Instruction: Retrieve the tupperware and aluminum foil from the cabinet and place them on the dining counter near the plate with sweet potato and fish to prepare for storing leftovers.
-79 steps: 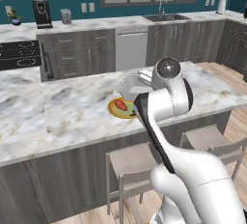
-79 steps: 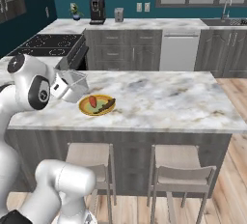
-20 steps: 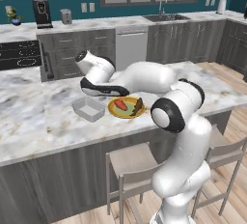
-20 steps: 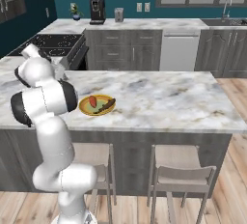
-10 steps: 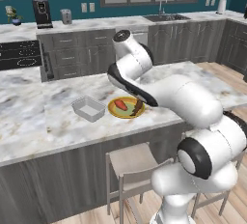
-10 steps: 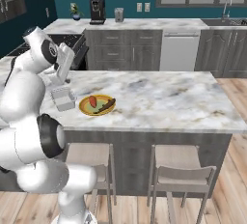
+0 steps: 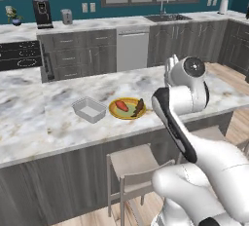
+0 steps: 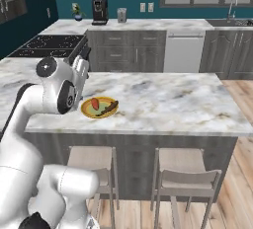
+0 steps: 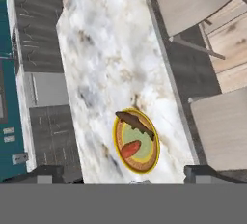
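Gripper open and empty above the dining counter.

Just beyond its spread fingertips lies the plate: the fish stretches across its far side, the sweet potato nearer. The tupperware sits just beside the plate, one corner toward it.

The white arm rises from the base, bends sharply at a dark elbow joint and folds back on itself. The hand is tipped sideways, facing across the counter, its two dark fingertips spread wide apart, holding nothing.
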